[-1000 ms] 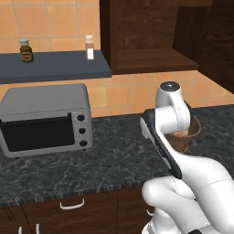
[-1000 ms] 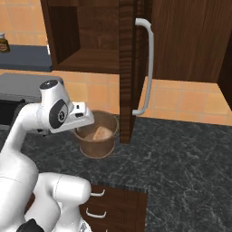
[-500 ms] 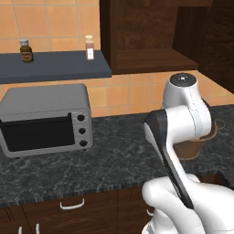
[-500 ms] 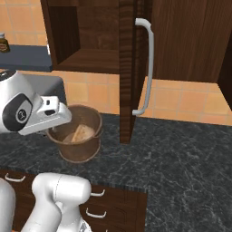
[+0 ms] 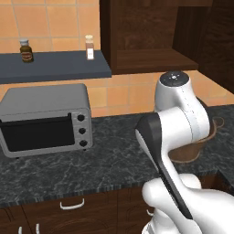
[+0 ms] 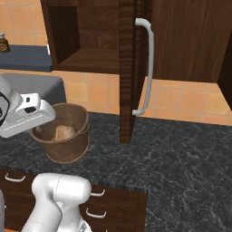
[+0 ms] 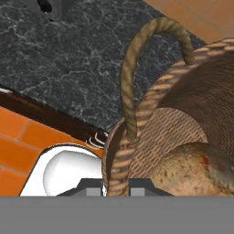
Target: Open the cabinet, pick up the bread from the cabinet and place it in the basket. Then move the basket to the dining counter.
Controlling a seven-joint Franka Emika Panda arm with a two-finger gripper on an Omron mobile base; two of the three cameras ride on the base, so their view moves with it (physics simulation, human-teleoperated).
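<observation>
The pincer (image 7: 116, 185) sits at the 6 o'clock edge of the hand view, pinching the rim of the basket (image 7: 183, 123), with the woven wall running up between its two tips. A loop handle arches from that rim toward 12 o'clock. The bread (image 7: 192, 171) lies inside the basket, at about 5 o'clock in that view.

In the right base view the basket (image 6: 68, 136) is at 9 o'clock over the black marbled desk (image 6: 181, 158), the roll (image 6: 65, 132) resting on its bottom, and the white hand covers its near left rim. The cabinet (image 6: 90, 36) above stands open, its door (image 6: 129, 68) swung out edge-on with the silver bar handle at 1 o'clock.

In the left base view the toaster oven (image 5: 43, 119) stands at 9 o'clock on the desk, and two small jars (image 5: 26, 50) stand on the shelf (image 5: 55, 66) above it.
</observation>
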